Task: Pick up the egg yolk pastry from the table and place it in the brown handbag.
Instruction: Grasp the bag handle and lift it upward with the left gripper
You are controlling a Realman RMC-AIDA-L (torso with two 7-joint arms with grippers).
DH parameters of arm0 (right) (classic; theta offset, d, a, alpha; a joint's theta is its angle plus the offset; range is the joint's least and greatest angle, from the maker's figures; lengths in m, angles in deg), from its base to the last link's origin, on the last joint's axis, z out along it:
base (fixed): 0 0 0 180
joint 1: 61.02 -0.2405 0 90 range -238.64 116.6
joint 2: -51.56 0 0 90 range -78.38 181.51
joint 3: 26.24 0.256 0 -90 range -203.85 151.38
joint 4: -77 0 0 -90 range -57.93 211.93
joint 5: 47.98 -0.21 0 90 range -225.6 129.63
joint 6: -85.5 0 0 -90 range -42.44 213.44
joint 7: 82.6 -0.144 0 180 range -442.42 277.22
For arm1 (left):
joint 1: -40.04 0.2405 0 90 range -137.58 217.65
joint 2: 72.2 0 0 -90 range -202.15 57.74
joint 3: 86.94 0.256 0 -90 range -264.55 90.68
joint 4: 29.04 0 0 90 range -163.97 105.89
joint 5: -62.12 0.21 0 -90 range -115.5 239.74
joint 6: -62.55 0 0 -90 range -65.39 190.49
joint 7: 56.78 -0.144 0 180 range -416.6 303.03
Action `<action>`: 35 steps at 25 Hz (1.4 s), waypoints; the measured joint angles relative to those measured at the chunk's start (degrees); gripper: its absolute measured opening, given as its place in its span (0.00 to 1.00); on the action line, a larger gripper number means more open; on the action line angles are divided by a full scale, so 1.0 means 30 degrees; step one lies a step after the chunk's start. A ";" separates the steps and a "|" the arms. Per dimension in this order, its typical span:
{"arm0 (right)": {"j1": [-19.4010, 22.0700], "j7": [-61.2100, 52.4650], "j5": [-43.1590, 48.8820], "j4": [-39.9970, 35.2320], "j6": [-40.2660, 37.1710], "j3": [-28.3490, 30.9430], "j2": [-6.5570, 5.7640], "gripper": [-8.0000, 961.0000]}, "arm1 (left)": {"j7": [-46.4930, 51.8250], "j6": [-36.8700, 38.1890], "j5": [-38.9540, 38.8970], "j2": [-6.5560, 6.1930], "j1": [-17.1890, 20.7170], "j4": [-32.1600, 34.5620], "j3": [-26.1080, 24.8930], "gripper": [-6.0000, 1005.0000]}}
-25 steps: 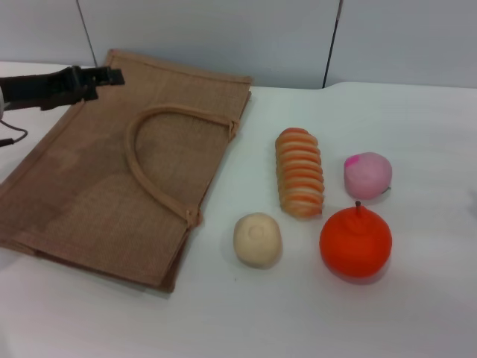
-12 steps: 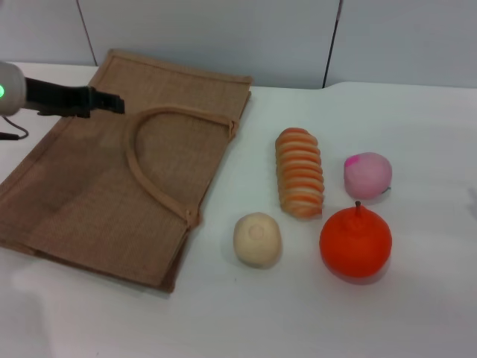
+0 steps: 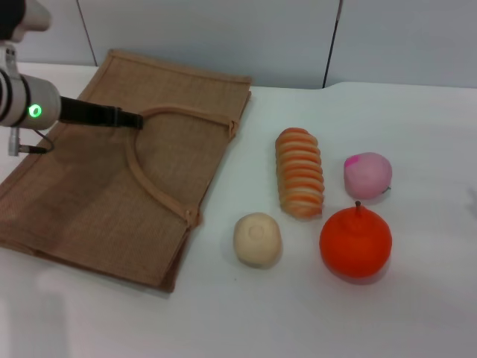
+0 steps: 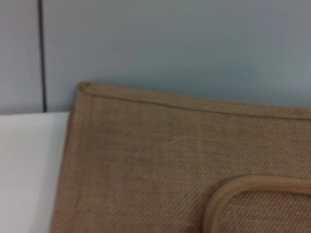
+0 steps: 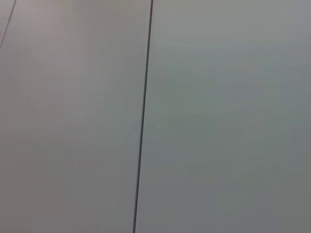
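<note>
Pastry: small pale cream-yellow round egg yolk pastry (image 3: 258, 239) on the white table (image 3: 417, 313), just beside the bag's near right corner; open tabletop in front.
Bag: flat tan-brown woven jute handbag (image 3: 97, 194) (image 4: 160, 160), lying left.
Left gripper (image 3: 128, 119): over the bag's handle loop (image 3: 153, 183); finger gap cannot tell.

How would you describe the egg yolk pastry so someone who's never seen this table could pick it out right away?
Start at the big brown handbag lying flat on the white table. Just off its near corner, in front of the ridged orange-and-cream bread roll and beside the orange, sits the egg yolk pastry. It is the only pale cream, smooth round bun, with a faint dimple on top.
</note>
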 joint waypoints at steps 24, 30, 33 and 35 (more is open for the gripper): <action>-0.0029 0.0001 0.0000 -0.0001 0.0000 -0.0091 0.0000 0.92 | -0.1747 0.2139 -0.0532 0.0247 -0.0455 -0.2244 0.0049 0.63; -0.0029 0.0001 0.0000 -0.0001 -0.0001 -0.0090 0.0000 0.92 | -0.1747 0.2220 -0.0479 0.0095 -0.0668 -0.2785 0.0054 0.57; -0.0028 0.0001 0.0000 -0.0001 0.0000 -0.0100 0.0000 0.92 | -0.1761 0.2426 -0.0391 0.0050 -0.0807 -0.3102 0.0054 0.55; -0.0029 0.0001 0.0000 -0.0002 -0.0001 -0.0112 0.0000 0.92 | -0.1777 0.2548 -0.0368 0.0043 -0.0845 -0.3199 0.0054 0.54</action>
